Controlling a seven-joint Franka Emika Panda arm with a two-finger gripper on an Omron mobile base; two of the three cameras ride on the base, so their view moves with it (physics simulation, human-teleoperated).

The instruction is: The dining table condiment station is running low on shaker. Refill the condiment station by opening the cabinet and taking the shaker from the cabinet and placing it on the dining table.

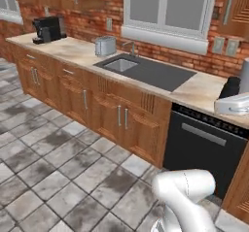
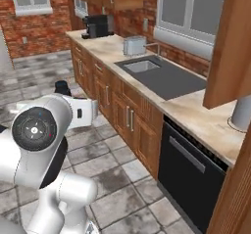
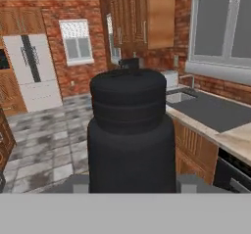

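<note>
While you look through the left base view, you see the sink counter (image 1: 194,92) running across the upper half, with a toaster (image 1: 105,45) and coffee machine (image 1: 47,29) on it and a black dishwasher (image 1: 202,148) at the lower right; the gripper (image 1: 232,105) shows at the right edge, level with the counter, a dark shape above it.

From the right base view, you find the gripper (image 2: 61,88) left of centre, beyond the white wrist, a small black shape, probably the shaker (image 2: 62,87), at its tip over the floor tiles (image 2: 112,164).

Through the hand view, the shaker (image 3: 130,130) stands upright in the centre, right against the camera between the fingers, which look clamped on it, though the tips are hidden.
</note>
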